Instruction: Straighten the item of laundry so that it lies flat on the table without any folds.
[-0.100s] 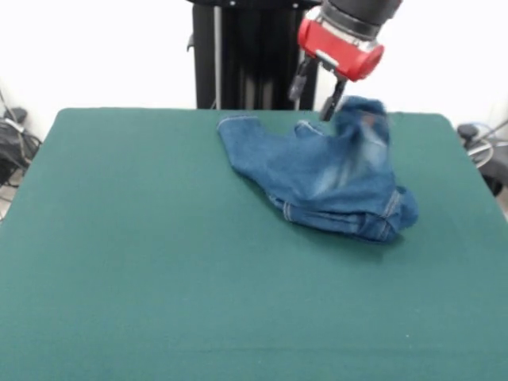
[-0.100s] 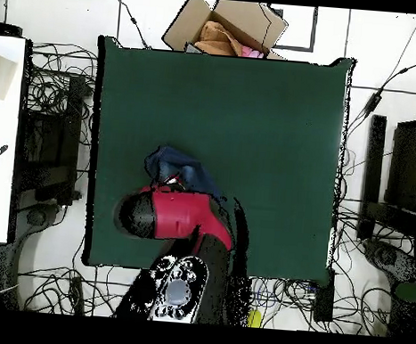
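Plain dark green cloth covers the large rectangular bench (image 1: 159,278), and its whole near half is bare. On the far part of the bench, toward the right in the front view, lies the small pair of blue denim jeans (image 1: 317,178) with faded lighter patches and pale stitching. They are crumpled, not flat: one part spreads away to the left with a hemmed edge showing, a thick folded bundle sits at the lower right, and the far right corner stands raised off the cloth.

Just above that raised corner is the red and black gripper (image 1: 320,97), coming down from above. Two dark fingers (image 1: 330,106) show, slightly spread; one tip touches or nearly touches the lifted denim. They do not pinch the fabric. In the overhead view the arm hides the fingers and covers part of the jeans.

From the fingers, the bulk of the jeans lies toward the camera and to the left, its long axis running from the left hem to the right bundle. Flattening them likely means drawing the raised corner away from that bundle.
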Action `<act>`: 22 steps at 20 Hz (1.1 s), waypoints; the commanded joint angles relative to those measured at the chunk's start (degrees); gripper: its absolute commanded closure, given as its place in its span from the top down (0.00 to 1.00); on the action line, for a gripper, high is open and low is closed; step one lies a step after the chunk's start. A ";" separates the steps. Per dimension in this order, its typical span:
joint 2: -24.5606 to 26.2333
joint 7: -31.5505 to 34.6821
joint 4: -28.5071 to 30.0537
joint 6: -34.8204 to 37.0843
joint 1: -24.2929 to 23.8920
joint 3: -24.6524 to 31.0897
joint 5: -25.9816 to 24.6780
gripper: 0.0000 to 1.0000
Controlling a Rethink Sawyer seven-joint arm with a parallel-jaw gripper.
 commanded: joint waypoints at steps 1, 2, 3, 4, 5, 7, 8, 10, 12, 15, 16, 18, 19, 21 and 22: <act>-4.29 -13.79 13.26 -11.36 -10.55 23.73 -6.98 1.00; -4.18 -13.49 13.68 -12.68 -11.29 24.26 -8.07 1.00; -4.05 -12.92 14.12 -13.65 -12.43 25.48 -8.90 1.00; -3.92 -12.35 14.55 -14.62 -13.57 26.70 -9.74 1.00; -3.79 -11.78 14.99 -15.59 -14.72 27.92 -10.57 1.00; -3.69 -11.25 15.56 -16.54 -16.51 29.86 -12.05 1.00; -3.62 -10.84 15.79 -17.01 -17.26 30.72 -12.70 1.00; -2.89 -9.86 16.45 -19.28 -19.02 32.54 -14.23 1.00; -2.30 -8.67 16.87 -21.24 -20.47 34.19 -16.25 1.00; -1.24 -7.84 17.81 -24.77 -23.73 37.48 -20.35 1.00; -1.19 -7.46 18.00 -25.20 -24.33 38.14 -21.12 1.00; -0.86 -6.60 18.42 -26.35 -25.72 39.59 -22.61 1.00; -0.58 -6.13 18.66 -27.08 -26.53 40.39 -23.32 1.00; -0.01 -5.18 19.13 -28.53 -28.13 41.99 -24.75 1.00; -0.27 -5.07 19.32 -28.53 -28.64 42.26 -25.15 1.00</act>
